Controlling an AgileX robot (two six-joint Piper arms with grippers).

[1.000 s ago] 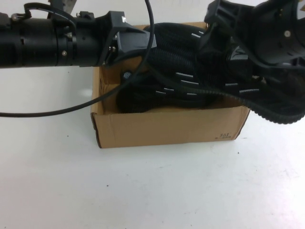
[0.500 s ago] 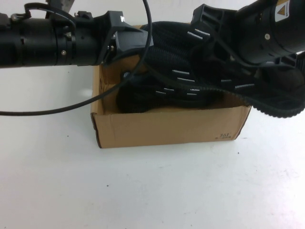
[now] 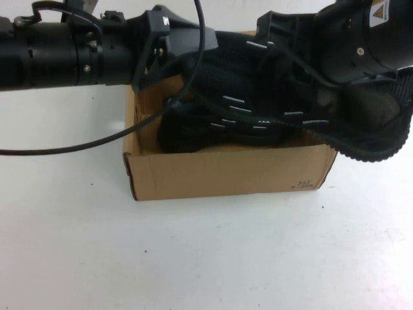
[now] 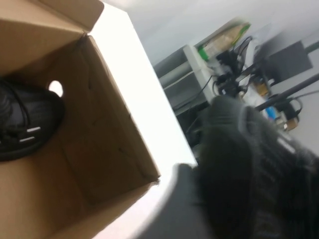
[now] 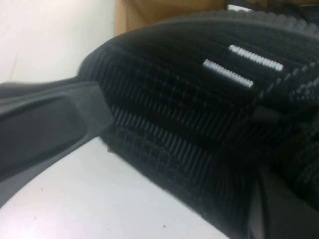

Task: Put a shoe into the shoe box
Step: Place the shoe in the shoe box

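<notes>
Nearest, the box (image 3: 226, 171) is sitting mid-frame on the table (image 3: 193, 258), one shoe lying inside. The second shoe (image 3: 310, 97) is slanting over the right rim, sole hanging out, long axis left-right. Right pincer (image 3: 303, 77), upper right, is clamping it. Left pincer (image 3: 184, 48), upper left, cannot tell.

Both arms are matte black: the left arm (image 3: 58, 55) a ribbed cylinder trailing a thin black cable (image 3: 97, 145); the right arm (image 3: 368, 39) bears an orange warning triangle (image 3: 379, 11).
</notes>
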